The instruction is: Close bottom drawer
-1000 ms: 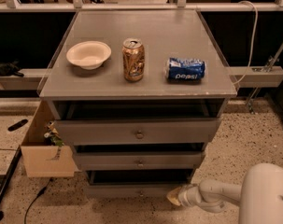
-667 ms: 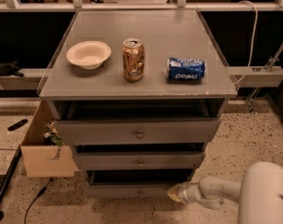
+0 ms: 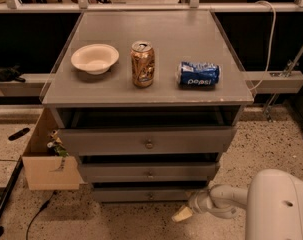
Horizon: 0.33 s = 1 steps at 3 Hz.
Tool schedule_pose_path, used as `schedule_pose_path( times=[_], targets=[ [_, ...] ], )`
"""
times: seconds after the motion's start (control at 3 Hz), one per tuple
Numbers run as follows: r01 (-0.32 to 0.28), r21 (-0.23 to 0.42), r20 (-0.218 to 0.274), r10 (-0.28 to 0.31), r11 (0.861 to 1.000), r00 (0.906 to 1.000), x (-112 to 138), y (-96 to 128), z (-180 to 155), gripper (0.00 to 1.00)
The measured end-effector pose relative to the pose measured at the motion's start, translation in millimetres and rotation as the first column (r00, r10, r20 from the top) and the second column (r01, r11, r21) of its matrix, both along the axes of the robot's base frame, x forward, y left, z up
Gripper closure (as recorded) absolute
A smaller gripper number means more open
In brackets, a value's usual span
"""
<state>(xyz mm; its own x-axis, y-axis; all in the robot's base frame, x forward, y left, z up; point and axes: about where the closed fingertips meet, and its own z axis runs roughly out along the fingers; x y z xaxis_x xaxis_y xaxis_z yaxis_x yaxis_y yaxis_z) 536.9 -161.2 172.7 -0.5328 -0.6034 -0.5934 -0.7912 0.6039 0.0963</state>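
The bottom drawer (image 3: 141, 194) is the lowest of three grey drawer fronts, with a small round knob (image 3: 150, 195). It sticks out a little from the cabinet, with a dark gap above its front. The middle drawer (image 3: 149, 172) and the wide top drawer (image 3: 147, 141) also stand part way out. My gripper (image 3: 182, 213) is low at the drawer's right end, just in front of its lower right corner, at the end of my white arm (image 3: 226, 204).
On the cabinet top (image 3: 111, 91) stand a white bowl (image 3: 94, 58), an upright gold can (image 3: 142, 64) and a blue Pepsi can (image 3: 198, 74) on its side. A cardboard box (image 3: 45, 159) sits at the cabinet's left. A cable (image 3: 26, 219) lies on the speckled floor.
My gripper has moved slightly left along the bottom drawer's right end. The bottom drawer is further in.
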Motion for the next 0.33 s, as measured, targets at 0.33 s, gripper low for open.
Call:
schedule_pose_path(
  times=[0.33],
  targets=[
    [0.000,0.000,0.000,0.000,1.000,1.0000,0.0,0.0,0.0,0.00]
  ],
)
